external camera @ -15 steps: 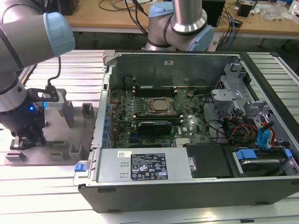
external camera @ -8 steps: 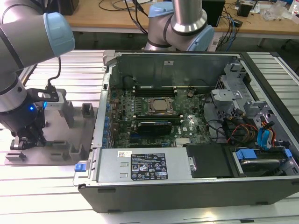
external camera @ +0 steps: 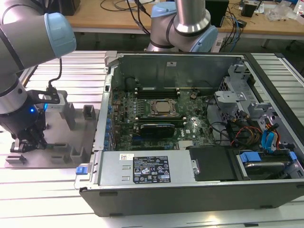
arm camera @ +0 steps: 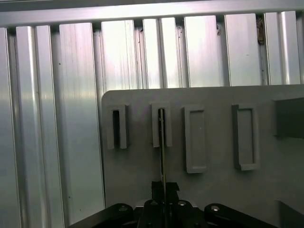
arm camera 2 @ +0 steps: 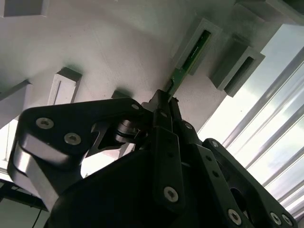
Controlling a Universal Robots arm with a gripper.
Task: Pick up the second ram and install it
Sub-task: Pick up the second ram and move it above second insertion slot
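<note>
Closest to us in the second wrist view, the black gripper (arm camera 2: 166,102) has its fingers pinched together on the near end of the second ram (arm camera 2: 191,58). The ram is a thin green board that we see almost edge-on. Its far end sits in a slotted post (arm camera 2: 190,35) of the grey holder tray (arm camera 2: 118,42).

In the first wrist view the ram (arm camera: 162,142) is a dark sliver running from the gripper (arm camera: 164,187) into that post (arm camera: 156,126). Another slotted post (arm camera: 116,126) stands just beside it, with a narrow gap between the two.

At the exterior view's left, the gripper (external camera: 28,140) is down on the tray (external camera: 88,133), near its outer edge. Ribbed metal table (external camera: 47,180) lies around the tray. Further right, the tray's far edge comes just beside the wall of the open computer case (external camera: 190,185).
</note>
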